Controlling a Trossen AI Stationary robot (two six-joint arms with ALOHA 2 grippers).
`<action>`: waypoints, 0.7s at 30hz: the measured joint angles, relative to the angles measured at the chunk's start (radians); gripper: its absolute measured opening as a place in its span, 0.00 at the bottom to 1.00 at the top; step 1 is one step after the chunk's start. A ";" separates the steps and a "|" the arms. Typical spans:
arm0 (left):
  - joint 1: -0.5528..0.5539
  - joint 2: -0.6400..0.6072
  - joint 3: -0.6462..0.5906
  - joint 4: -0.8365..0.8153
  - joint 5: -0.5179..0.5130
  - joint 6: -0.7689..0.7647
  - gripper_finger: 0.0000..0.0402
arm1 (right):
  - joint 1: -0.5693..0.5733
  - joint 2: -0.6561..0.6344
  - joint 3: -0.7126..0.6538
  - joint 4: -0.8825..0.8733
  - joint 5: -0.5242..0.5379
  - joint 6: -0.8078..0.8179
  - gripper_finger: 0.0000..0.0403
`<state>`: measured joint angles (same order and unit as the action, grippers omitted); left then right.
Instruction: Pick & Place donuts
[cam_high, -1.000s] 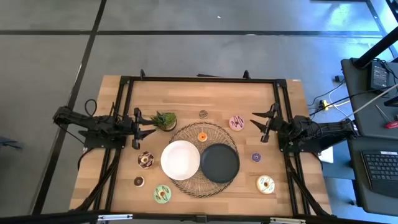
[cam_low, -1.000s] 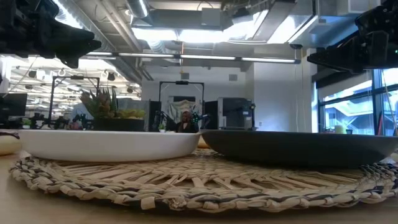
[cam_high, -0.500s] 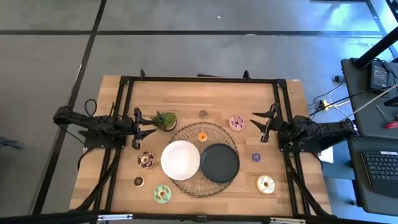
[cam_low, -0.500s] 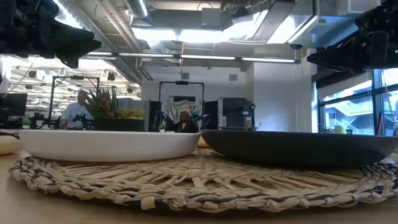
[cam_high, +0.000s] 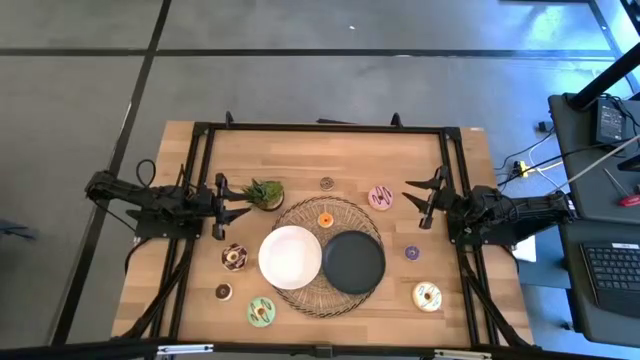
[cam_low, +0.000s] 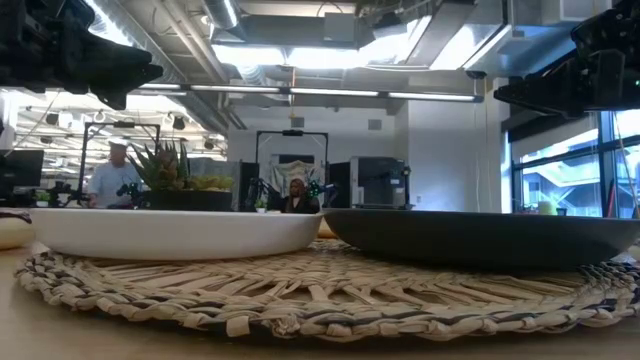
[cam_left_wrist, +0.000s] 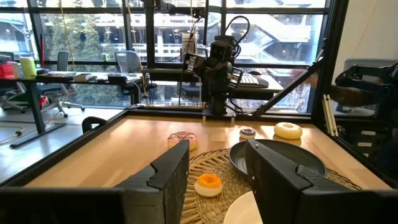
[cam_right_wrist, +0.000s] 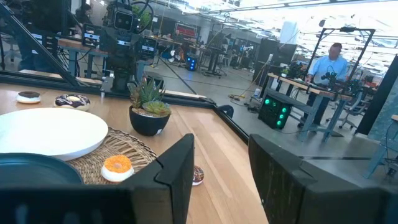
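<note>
Several toy donuts lie flat on the wooden table: an orange one (cam_high: 325, 219) on the woven mat, a pink one (cam_high: 380, 198), a small brown one (cam_high: 327, 183), a purple one (cam_high: 412, 253), a cream one (cam_high: 427, 296), a chocolate one (cam_high: 235, 256), a mini brown one (cam_high: 223, 292) and a green one (cam_high: 262, 312). My left gripper (cam_high: 232, 200) hovers open at the table's left side beside the potted plant. My right gripper (cam_high: 420, 198) hovers open at the right side, near the pink donut. In the left wrist view the orange donut (cam_left_wrist: 208, 184) shows between the open fingers, farther off.
A white plate (cam_high: 290, 257) and a black plate (cam_high: 353, 261) sit on the round woven mat (cam_high: 340, 208) at the table's middle. A small potted plant (cam_high: 265, 193) stands close in front of my left gripper. A black frame borders the table; people show in the room beyond.
Both arms and all the donuts have kept still. Only a person in the room behind the table has walked across the background of the low view.
</note>
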<state>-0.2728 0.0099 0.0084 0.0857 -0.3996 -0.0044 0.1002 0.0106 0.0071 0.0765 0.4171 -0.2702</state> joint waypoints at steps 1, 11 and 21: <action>0.000 0.000 0.000 0.000 0.000 0.000 0.38 | 0.000 0.000 0.000 0.000 0.000 0.000 0.38; 0.000 0.000 0.000 0.000 0.000 0.000 0.37 | 0.000 0.000 0.000 0.000 0.000 0.000 0.38; 0.000 0.000 0.000 0.000 0.000 0.000 0.37 | 0.000 0.000 0.000 0.000 0.000 0.000 0.38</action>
<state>-0.2726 0.0097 0.0084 0.0860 -0.3996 -0.0044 0.1004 0.0106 0.0071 0.0765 0.4168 -0.2702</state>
